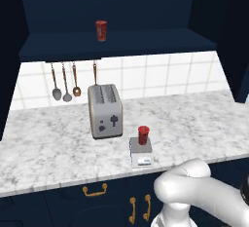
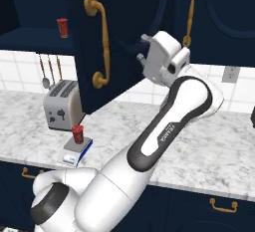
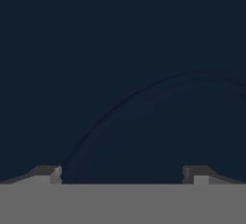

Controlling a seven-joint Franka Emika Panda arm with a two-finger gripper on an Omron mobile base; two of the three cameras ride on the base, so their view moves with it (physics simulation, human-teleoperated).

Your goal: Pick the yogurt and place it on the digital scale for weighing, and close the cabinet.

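The yogurt, a small red cup, stands upright on the grey plate of the digital scale near the counter's front edge. A near-identical red cup sits on the shelf of the open navy wall cabinet. One cabinet door hangs swung out, its brass handle facing the right base view. My gripper is raised against that door's arched panel, open, with nothing between the fingertips.
A silver toaster stands behind the scale. Utensils hang on the tiled wall at the left. A second cabinet door with its handle is at the right. Lower cupboards run under the marble counter.
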